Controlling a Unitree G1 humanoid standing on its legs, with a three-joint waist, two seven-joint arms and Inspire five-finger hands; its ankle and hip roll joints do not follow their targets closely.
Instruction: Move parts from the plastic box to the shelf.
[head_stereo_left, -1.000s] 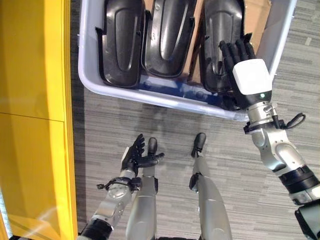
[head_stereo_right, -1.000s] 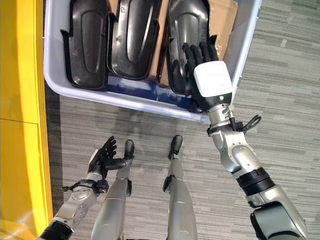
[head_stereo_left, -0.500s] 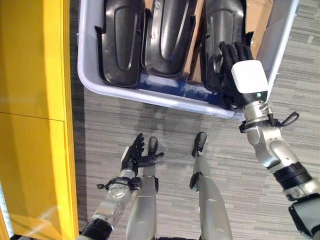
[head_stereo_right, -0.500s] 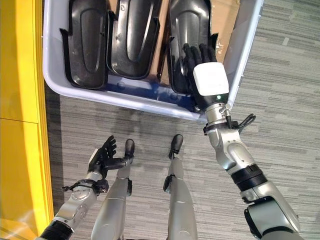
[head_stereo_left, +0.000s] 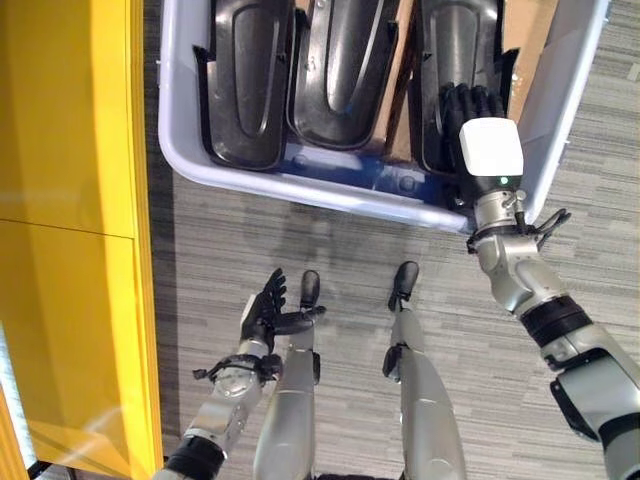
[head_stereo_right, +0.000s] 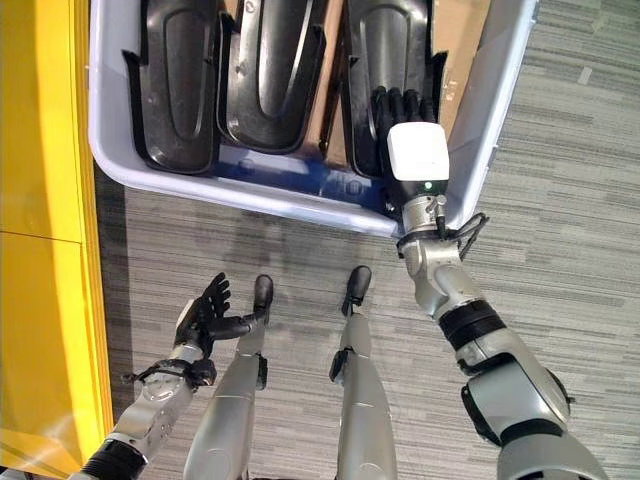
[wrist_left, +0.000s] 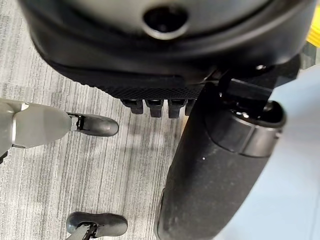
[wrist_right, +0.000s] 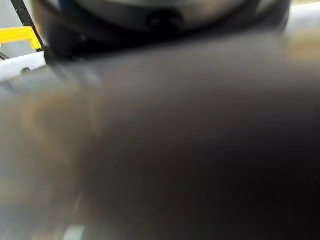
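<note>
Parts: three black moulded parts lie side by side, lengthwise, in the pale plastic box (head_stereo_left: 175, 150) on the grey floor (head_stereo_left: 330, 250), with brown cardboard showing between and beside them. To the far left stands the yellow shelf (head_stereo_left: 70, 200), its face running along the box's left wall, so a carry from box to shelf looks short. The left part (head_stereo_left: 245, 80) and the middle part (head_stereo_left: 340, 60) rest untouched, each nested close to its neighbour, likely packed so to fit the box's width. The right part (head_stereo_left: 465, 60) lies nearest the box's right wall, and the right hand (head_stereo_left: 478, 120) reaches over the near rim onto its lower end. The fingers (head_stereo_left: 462, 100) lie along the part's surface with the white-backed palm above them; whether they are curled under an edge or only resting flat I cannot tell, since the wrist view is dark at close range. The part sits level in the box, so by my judgement the grasp is being sought and no lift has begun. Lower left, the left hand (head_stereo_left: 268, 312) hangs idle above the floor, well apart from the box, fingers spread and relaxed, holding nothing. No part is seen on the shelf.
</note>
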